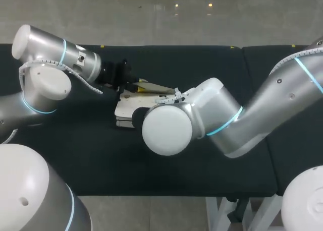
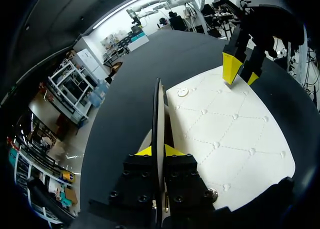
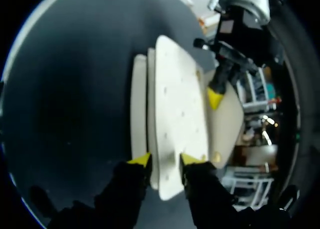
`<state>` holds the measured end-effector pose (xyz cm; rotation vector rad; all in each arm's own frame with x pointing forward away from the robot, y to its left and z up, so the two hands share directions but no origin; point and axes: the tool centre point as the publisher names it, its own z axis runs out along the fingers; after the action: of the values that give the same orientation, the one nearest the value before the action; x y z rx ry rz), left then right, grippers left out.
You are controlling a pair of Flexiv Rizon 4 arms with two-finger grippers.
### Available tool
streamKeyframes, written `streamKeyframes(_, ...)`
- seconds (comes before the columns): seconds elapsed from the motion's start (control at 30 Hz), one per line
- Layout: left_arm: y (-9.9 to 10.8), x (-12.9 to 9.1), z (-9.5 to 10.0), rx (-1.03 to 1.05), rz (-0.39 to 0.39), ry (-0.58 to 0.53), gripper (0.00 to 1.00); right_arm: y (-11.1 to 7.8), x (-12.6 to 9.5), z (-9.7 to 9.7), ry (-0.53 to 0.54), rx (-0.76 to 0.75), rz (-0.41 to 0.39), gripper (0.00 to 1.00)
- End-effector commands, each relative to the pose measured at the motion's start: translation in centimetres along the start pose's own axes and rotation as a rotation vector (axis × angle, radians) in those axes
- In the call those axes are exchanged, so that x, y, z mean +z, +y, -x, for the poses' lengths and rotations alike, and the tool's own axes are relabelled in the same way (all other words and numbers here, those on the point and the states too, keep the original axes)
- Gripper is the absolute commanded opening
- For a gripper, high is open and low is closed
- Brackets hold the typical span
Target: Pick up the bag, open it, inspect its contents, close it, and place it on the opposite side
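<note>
Head view: you see the cream bag (image 1: pixel 123 110) lying on the black table (image 1: pixel 212 69), left of the table's middle and about midway between its far and near edges; the left arm (image 1: pixel 50 64) comes in from the left edge; the right arm (image 1: pixel 227 117) comes in from the right edge and extends past the middle; its round wrist joint covers the bag's right part and hides that arm's fingers from you here. The left gripper (image 1: pixel 136 85) sits at the bag's far side; a flap (image 1: pixel 157 89) runs from its tips toward the right arm.

Left wrist view: you look along the flap edge-on, standing up from the bag's body; the 2 yellow tips of the left gripper press on it, 1 on each face, so these fingers are clamped on the flap. Beside the flap lies the bag's quilted cream panel, flat on the table; at the panel's far edge stands the right gripper (image 2: pixel 241 75), its 2 yellow tips close together and touching that edge.

Right wrist view: the right gripper's 2 tips stand 1 on each side of the bag's upper panel, both touching it; read these fingers as clamped on the bag. Ahead of them, 1 yellow tip of the left gripper rests on the flap at the bag's opposite end.
</note>
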<state>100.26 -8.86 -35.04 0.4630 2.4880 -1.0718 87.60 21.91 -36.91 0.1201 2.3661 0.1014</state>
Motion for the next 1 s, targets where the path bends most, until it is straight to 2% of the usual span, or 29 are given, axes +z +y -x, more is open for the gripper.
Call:
streamKeyframes(0.03,0.3,0.1,0.3,0.008,-0.008,0.008,0.0,0.0,0.6,-0.1,-0.008,-0.002,0.005,0.31)
streamKeyframes(0.17,0.3,0.1,0.3,0.019,-0.008,0.014,0.0,-0.1,0.9,0.0,-0.016,0.008,0.005,0.22)
streamKeyframes(0.27,0.3,0.2,0.4,0.028,-0.009,0.017,0.0,-0.1,0.9,0.1,-0.022,0.014,0.006,0.0)
streamKeyframes(0.6,0.1,0.6,-0.6,0.132,-0.033,0.002,0.0,0.0,1.1,0.0,-0.041,0.031,0.006,0.0)
streamKeyframes(1.0,-0.2,0.7,-3.6,0.284,-0.047,-0.009,0.0,0.0,1.1,0.0,-0.041,0.031,0.006,0.0)
